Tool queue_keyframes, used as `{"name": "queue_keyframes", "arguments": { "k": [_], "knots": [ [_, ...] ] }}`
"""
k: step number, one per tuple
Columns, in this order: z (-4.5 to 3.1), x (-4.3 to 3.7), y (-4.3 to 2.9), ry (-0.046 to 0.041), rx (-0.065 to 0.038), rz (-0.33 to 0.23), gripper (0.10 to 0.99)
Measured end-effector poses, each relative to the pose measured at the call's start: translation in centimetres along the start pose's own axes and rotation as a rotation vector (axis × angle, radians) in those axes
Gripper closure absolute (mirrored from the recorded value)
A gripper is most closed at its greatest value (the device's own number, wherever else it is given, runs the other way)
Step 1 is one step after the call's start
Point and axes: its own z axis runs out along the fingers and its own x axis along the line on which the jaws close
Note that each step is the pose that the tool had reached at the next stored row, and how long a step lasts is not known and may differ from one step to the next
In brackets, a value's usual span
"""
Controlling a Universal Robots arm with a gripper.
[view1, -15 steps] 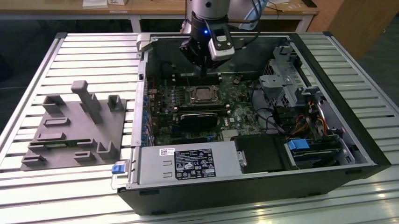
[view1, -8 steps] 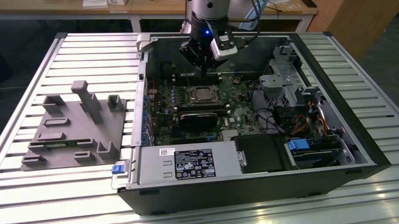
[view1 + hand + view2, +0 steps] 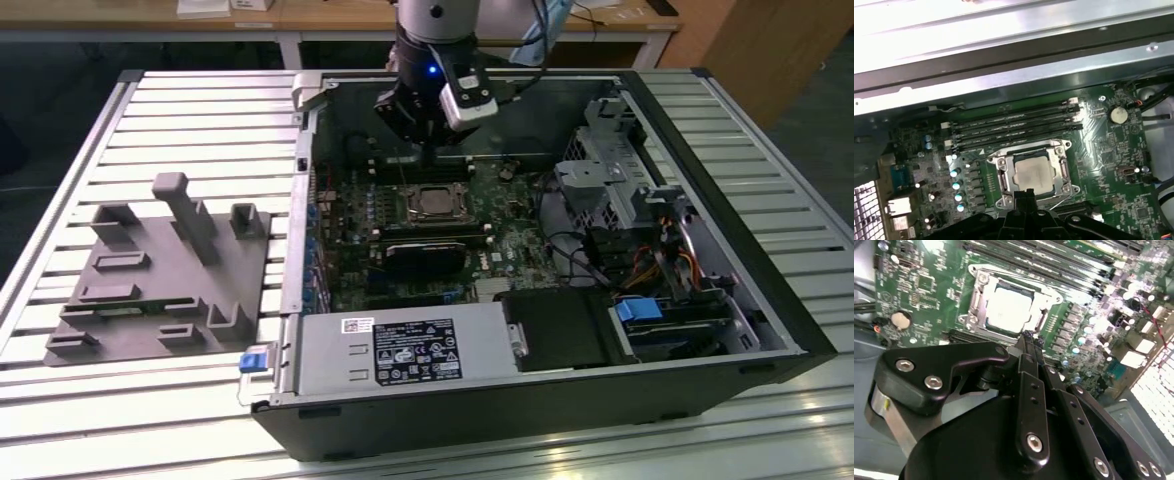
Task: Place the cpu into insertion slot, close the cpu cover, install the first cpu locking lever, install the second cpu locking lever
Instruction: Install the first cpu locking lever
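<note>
**Slatted bench, open case: chip seated, claw closed at the socket's edge**

A pale slatted metal table (image 3: 160, 100) carries a black computer case (image 3: 534, 400) lying open on its side. Inside it, in the first wrist view, the cpu (image 3: 1033, 174), a small flat square chip with a pale silvery-grey top, lies in the socket; the cpu cover (image 3: 1004, 176), a thin square silvery frame plate, lies down around it, its opening showing the chip's top; whether the wire levers are latched I cannot tell. The chip looks light, stiff and smooth-topped, so probably slippery, and I judge its underside delicate; opposite edges would be the place to hold it, though the frame covers them. The frame looks like thin springy sheet, best pushed on its rim. The black-fingered gripper (image 3: 1026, 337) hangs just beside the socket's edge in the second wrist view, fingertips brought together with nothing seen between them. Around lie the green motherboard (image 3: 1114, 150) and dark memory slots (image 3: 1014, 125); a grey moulded fixture plate (image 3: 147, 270) sits on the table at the exterior view's left.
</note>
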Motion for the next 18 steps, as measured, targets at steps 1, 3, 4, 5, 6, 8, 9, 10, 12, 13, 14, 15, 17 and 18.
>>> {"name": "queue_keyframes", "arguments": {
  "k": [1, 3, 4, 5, 6, 8, 9, 10, 12, 13, 14, 15, 17, 18],
  "knots": [
    [0.01, 0.12, -0.03, 0.0002, -0.003, -0.002, 0.980],
    [0.03, 0.12, -0.02, 0.0017, -0.007, -0.023, 0.980],
    [0.04, 0.12, -0.02, 0.0024, -0.009, -0.039, 0.980],
    [0.04, 0.12, -0.02, 0.0032, -0.010, -0.055, 0.980],
    [0.05, 0.13, -0.03, 0.0038, -0.011, -0.069, 0.980],
    [0.09, 0.17, -0.04, 0.0044, -0.015, -0.082, 0.980],
    [0.10, 0.37, -0.09, 0.0020, -0.017, -0.083, 0.980],
    [0.11, 0.69, -0.15, -0.0030, -0.018, -0.083, 0.980],
    [0.13, 1.27, -0.26, -0.0110, -0.020, -0.083, 0.980],
    [0.14, 1.48, -0.30, -0.0131, -0.021, -0.083, 0.980],
    [0.17, 1.64, -0.31, -0.0141, -0.021, -0.084, 0.980],
    [0.19, 1.76, -0.31, -0.0144, -0.021, -0.085, 0.980],
    [0.22, 1.80, -0.29, -0.0136, -0.021, -0.102, 0.980],
    [0.23, 1.81, -0.29, -0.0130, -0.021, -0.119, 0.980]
  ]
}}
